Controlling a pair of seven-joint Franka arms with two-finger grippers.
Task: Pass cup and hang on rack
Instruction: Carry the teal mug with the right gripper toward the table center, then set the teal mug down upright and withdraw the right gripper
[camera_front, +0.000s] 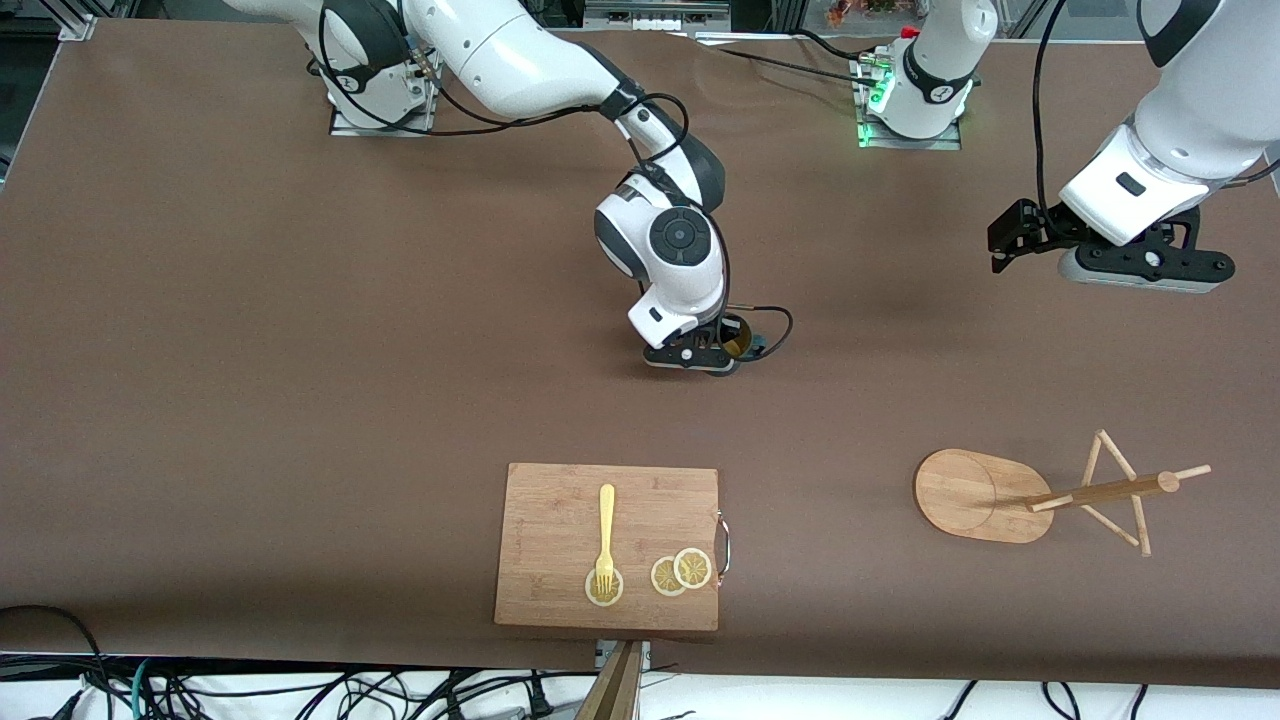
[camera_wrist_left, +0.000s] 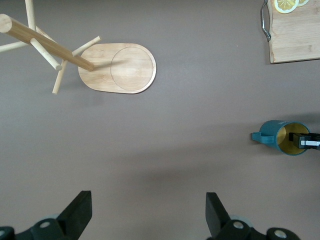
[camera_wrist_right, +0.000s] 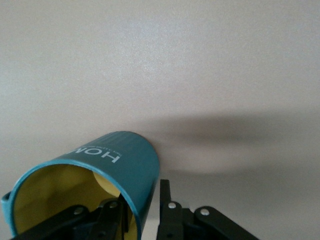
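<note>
Cup (camera_wrist_right: 100, 175): teal, yellow inside, mid-table, its wall loose in the opening right gripper (camera_wrist_right: 145, 215), one finger inside, one outside.
Rack (camera_front: 1040, 495): near the front camera, at the left arm's end.
Left gripper (camera_wrist_left: 147, 210): raised over bare table, fingers spread wide, waiting.

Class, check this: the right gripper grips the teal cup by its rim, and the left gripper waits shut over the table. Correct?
Not quite: the left gripper waits open, its fingers spread wide in the left wrist view. The right gripper is opening around the cup's rim, not gripping it.
</note>
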